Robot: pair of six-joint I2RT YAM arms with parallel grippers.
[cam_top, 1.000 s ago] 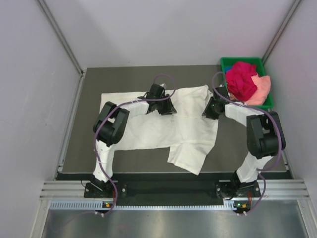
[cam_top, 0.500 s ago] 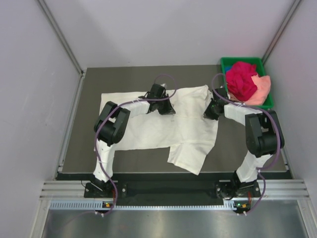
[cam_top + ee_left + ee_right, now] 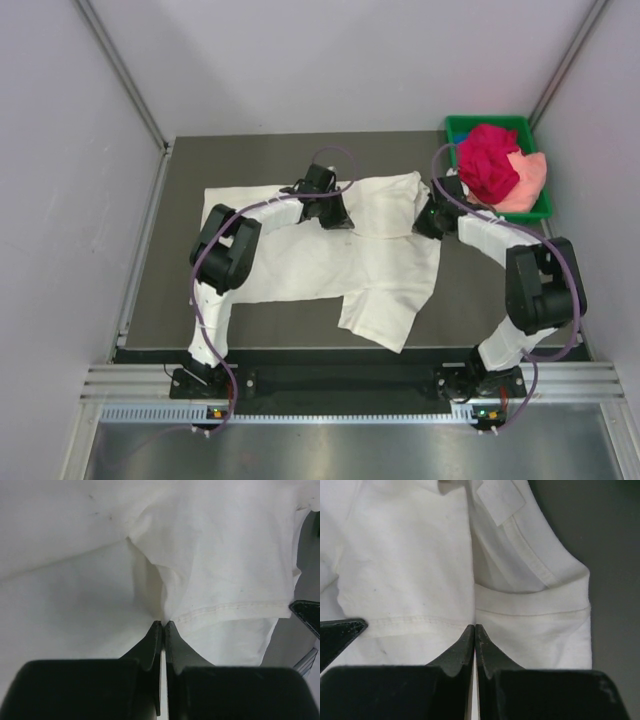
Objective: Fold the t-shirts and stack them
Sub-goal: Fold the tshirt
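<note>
While the cream-white t-shirt (image 3: 300, 265) is kept spread flat across the middle of the table (image 3: 185, 290), a raised fold near its 12 o'clock edge is pinched tight by the left gripper (image 3: 163, 624), and the hem at its 2 o'clock corner is clamped by the right gripper (image 3: 474, 627). Part of the cloth is covered by the left arm (image 3: 262, 215). Out at 2 o'clock, the magenta-red t-shirt (image 3: 487, 160) and peach-pink t-shirt (image 3: 530, 180) are seen bundled in a green tray (image 3: 462, 124). Since a second ago, both pairs of jaws have been closed and the right elbow swung outward. The dark grey tabletop is boxed in by pale walls (image 3: 60, 200).
</note>
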